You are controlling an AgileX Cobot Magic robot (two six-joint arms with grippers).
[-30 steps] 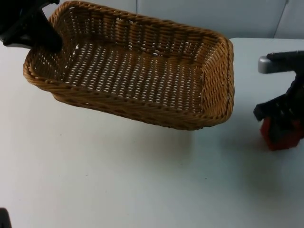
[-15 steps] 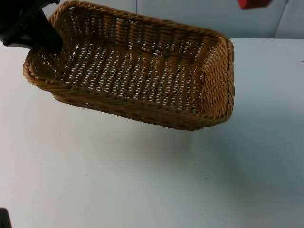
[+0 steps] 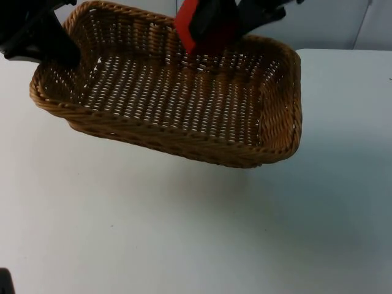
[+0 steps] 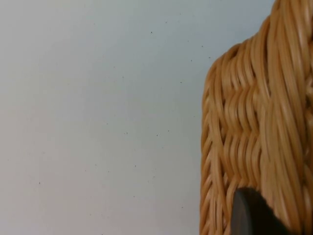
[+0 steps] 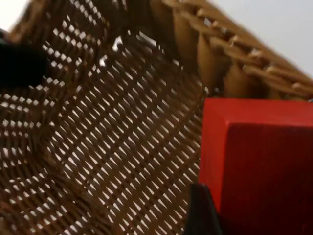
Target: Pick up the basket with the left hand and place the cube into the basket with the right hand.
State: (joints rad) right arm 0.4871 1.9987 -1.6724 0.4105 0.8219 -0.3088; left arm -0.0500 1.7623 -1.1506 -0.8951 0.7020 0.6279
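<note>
A tan wicker basket (image 3: 184,131) hangs tilted above the table, held at its far left corner by my left gripper (image 3: 52,46), which is shut on the rim. The left wrist view looks along the basket's woven wall (image 4: 254,122) with a black fingertip (image 4: 249,215) against it. My right gripper (image 3: 214,27) is over the basket's far side, shut on a red cube (image 3: 187,24). In the right wrist view the cube (image 5: 259,161) sits between the fingers above the basket's open-weave floor (image 5: 112,147).
The white table (image 3: 184,233) spreads out in front of and below the basket. A grey partition wall (image 3: 318,21) stands behind it.
My right gripper lifted the red cube from the table at the right, swung up and left, and now holds it over the basket. The basket and left gripper stayed put.
</note>
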